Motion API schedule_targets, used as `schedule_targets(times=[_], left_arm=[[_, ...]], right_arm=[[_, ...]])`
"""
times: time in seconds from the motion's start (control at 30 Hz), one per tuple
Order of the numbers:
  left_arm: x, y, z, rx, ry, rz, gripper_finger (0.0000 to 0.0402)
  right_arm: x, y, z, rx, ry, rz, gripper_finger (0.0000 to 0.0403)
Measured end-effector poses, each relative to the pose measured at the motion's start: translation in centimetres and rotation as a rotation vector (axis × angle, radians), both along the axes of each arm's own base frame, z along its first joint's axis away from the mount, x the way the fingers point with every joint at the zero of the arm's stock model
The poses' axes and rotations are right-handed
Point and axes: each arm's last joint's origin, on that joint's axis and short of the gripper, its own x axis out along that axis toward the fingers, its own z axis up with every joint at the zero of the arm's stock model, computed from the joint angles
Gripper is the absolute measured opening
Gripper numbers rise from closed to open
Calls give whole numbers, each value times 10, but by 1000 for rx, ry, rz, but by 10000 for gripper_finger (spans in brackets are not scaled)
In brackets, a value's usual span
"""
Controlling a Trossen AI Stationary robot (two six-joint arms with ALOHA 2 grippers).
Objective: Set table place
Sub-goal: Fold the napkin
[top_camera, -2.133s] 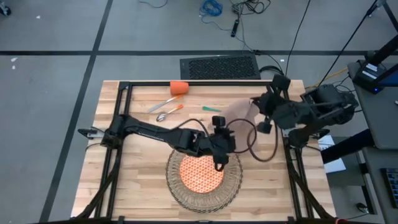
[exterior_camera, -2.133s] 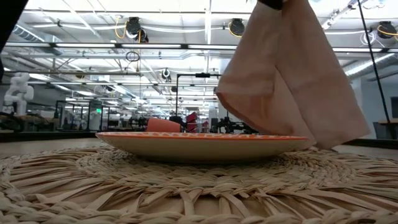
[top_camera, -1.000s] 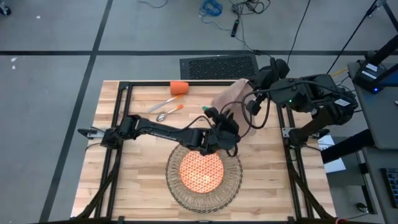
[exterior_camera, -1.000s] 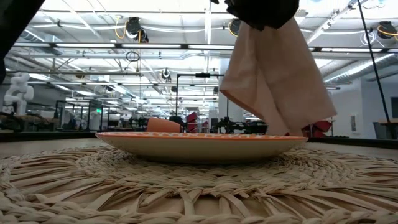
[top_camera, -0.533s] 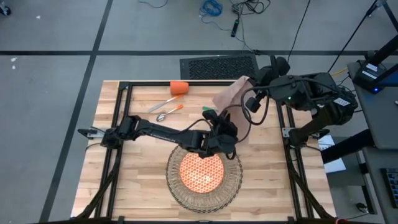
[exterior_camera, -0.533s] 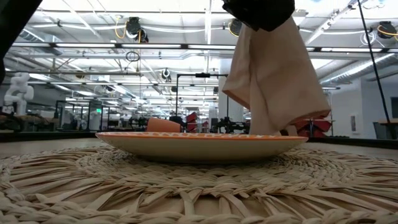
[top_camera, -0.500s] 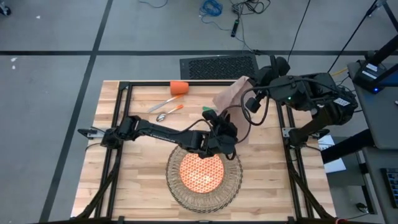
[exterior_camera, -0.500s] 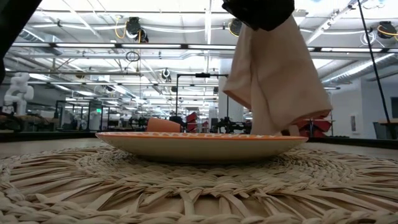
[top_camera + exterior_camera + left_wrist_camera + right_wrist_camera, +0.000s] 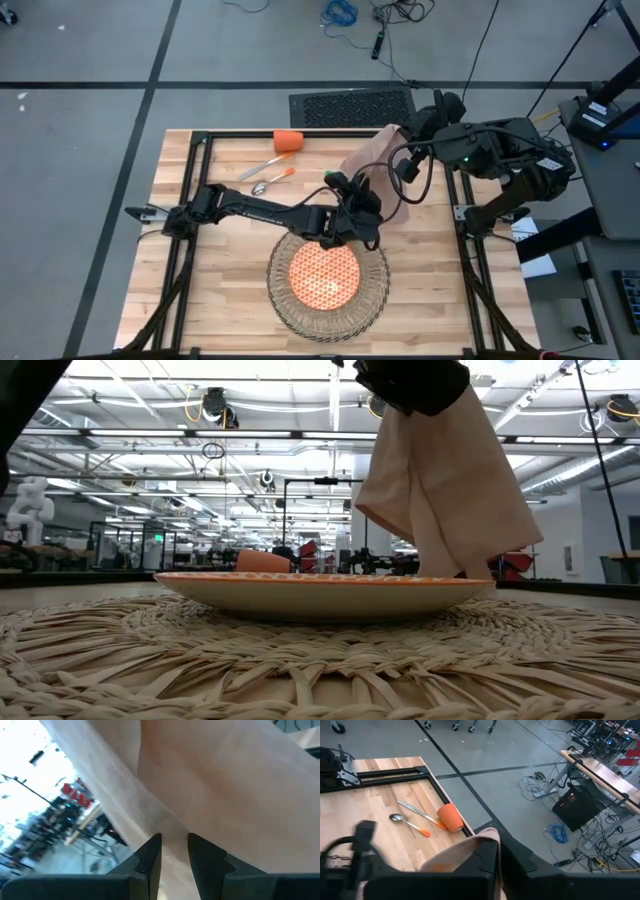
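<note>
1. Since a moment ago little has shifted: the napkin [image 9: 375, 165] hangs from the right gripper much as it did, and its lower edge in the low view has drawn in a little from the right.
2. The table [image 9: 220, 270] carries the whole setting; the arms reach over its far right part.
3. The woven mat [image 9: 285, 300] lies near the front edge, midway between left and right, and the orange-patterned plate [image 9: 323, 277] sits centred on it.
4. The napkin is raised above the table beyond the mat and hangs in folds behind the plate's far right rim.
5. The right gripper [image 9: 402, 133], at the far right of the table, is clamped on the napkin's upper corner.
6. The left gripper [image 9: 352, 196], just beyond the mat's far edge, has its fingers [image 9: 150, 857] part open at a lower fold of the napkin.
7. The orange cup [image 9: 288, 141] lies on its side at the far edge, left of the napkin.
8. The knife [image 9: 265, 166] and spoon [image 9: 272, 181] lie side by side just in front of the cup.
9. The green-handled fork [image 9: 338, 175] lies right of them, partly under the left arm.
</note>
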Motion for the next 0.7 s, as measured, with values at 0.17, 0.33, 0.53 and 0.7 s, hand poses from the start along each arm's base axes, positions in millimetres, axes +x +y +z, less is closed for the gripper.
schedule_targets(times=[0.17,0.33,0.53,0.7], left_arm=[[2,17,0,-12,-13,27,81],[2,28,0,23,37,61,66],[-4,29,-8,81,242,49,3],[-25,35,2,90,337,98,0]], right_arm=[[0,4,0,2,-2,18,0],[-1,9,0,2,1,38,0],[-5,15,-4,13,33,50,0],[-11,23,-10,37,75,65,0]])
